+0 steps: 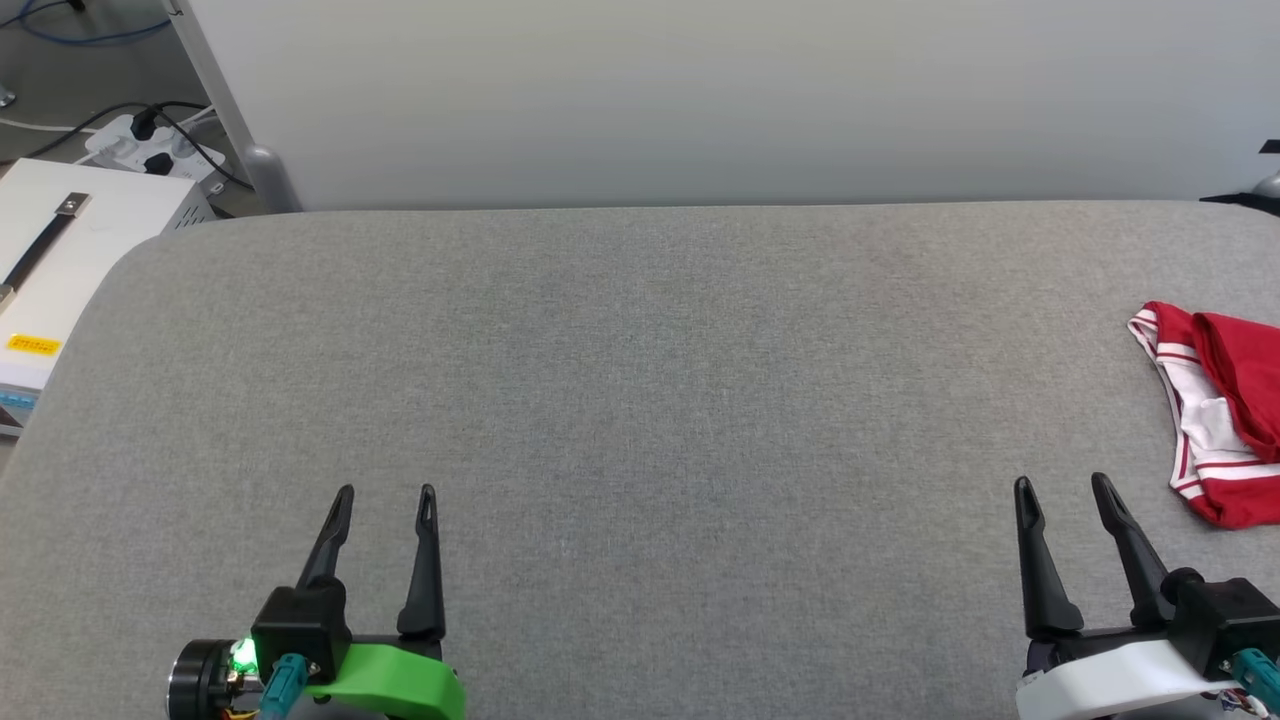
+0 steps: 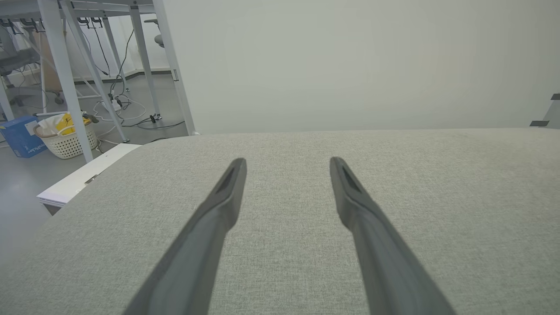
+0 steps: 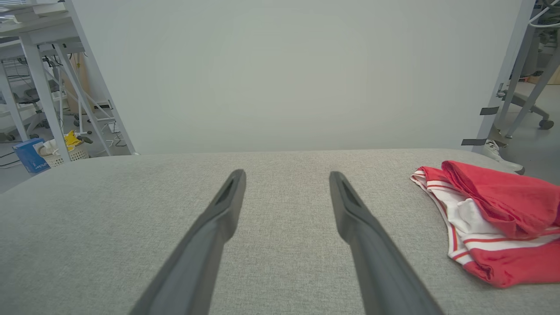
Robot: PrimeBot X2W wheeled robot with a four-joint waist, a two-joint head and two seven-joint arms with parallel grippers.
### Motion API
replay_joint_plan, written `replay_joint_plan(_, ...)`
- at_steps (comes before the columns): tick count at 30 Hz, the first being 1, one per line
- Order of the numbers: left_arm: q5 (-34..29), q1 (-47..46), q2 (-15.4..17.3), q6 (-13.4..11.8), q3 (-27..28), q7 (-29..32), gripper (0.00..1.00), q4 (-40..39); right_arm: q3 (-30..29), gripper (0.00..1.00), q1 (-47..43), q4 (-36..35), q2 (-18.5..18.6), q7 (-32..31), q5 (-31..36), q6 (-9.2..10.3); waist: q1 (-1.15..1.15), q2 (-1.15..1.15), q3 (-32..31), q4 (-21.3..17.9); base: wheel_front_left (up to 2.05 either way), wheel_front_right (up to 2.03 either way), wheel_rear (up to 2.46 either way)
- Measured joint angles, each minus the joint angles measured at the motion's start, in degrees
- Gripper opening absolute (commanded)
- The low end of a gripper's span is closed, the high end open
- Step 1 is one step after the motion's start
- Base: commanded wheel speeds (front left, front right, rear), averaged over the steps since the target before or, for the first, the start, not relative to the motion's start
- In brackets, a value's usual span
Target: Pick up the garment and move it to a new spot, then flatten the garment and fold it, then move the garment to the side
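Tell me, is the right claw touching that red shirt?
Apart. The head view shows bare grey surface between the right gripper and the garment.

grey fabric table top (image 1: 640, 400), plain pale panel (image 1: 700, 100) behind it, grey floor (image 1: 60, 100) to the left, white power strip (image 1: 140, 140), white box (image 1: 80, 250) beside table, metal frame legs (image 2: 64, 78), white basket (image 2: 70, 142), blue carton (image 2: 19, 135)

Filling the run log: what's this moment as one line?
garment: folded, right side of grey surface | left gripper: open, empty | right gripper: open, empty | contact: none
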State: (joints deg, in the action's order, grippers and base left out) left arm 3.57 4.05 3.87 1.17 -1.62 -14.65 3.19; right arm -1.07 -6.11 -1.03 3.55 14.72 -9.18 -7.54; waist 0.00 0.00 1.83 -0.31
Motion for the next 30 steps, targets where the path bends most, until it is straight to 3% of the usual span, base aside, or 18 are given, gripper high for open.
replay_joint_plan(30,-0.3,-0.1,0.0,0.0,0.1,2.7,0.0,-0.3,0.0,0.0,0.4,0.1,0.0,-2.7,1.0,0.0,0.0,0.0,-0.4,0.1,0.0,0.0,0.0)
